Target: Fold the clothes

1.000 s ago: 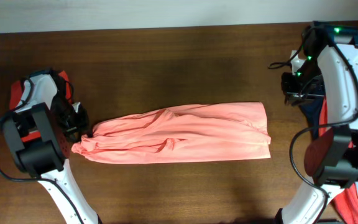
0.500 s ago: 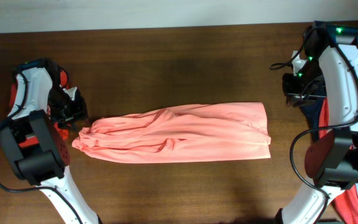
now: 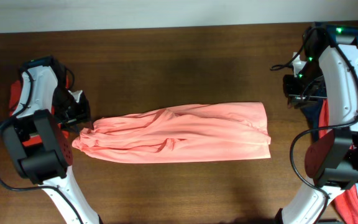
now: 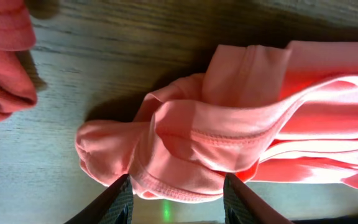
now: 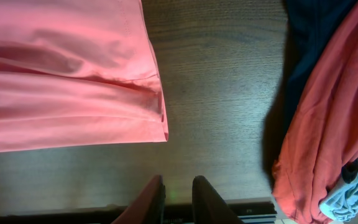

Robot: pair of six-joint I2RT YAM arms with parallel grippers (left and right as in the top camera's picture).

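We see the salmon shirt (image 3: 179, 134) lying long axis L–R mid-desk (image 3: 166, 68), its bunched L end below our left jaws (image 4: 174, 198), parted w/ no grip; right jaws (image 5: 178, 194) nearly together, empty, off its R hem.

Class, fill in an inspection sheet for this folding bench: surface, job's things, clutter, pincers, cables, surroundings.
Surface: dark wooden table, bare around the shirt.
Job's things: salmon-pink shirt lying as a long bunched strip; more clothes heaped at the right edge.
Clutter: red cloth beside the left arm.
Pincers: left pincer open beside the shirt's bunched end; right pincer nearly closed, empty, over bare wood.
Cables: black cable looping along the right arm.
Surroundings: pale strip beyond the far edge.
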